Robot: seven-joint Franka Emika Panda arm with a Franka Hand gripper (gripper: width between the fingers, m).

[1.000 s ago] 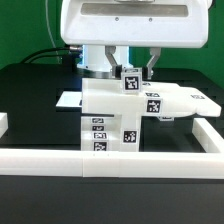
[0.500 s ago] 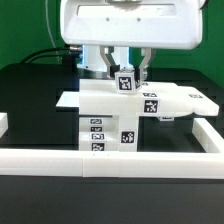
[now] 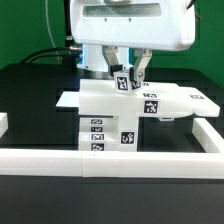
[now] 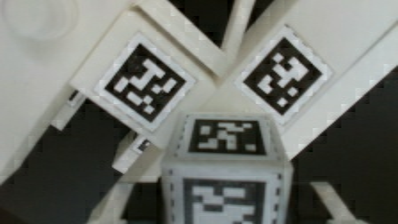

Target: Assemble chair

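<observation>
The gripper (image 3: 127, 76) is clamped on the small tagged cube just above the half-built chair (image 3: 105, 112) that stands by the border rail (image 3: 60, 160) on the table (image 3: 30, 100), so open the fingers and let go of the cube.

The gripper (image 3: 127, 74) is turning and edging toward the exterior view's left, turning the small tagged cube (image 3: 122, 81) gripped between its fingers. The cube's tag is turning almost in place above the stacked chair parts (image 3: 108, 115). The arm's white housing (image 3: 135, 22) is swinging too (its left edge is drawing in rightward).
</observation>
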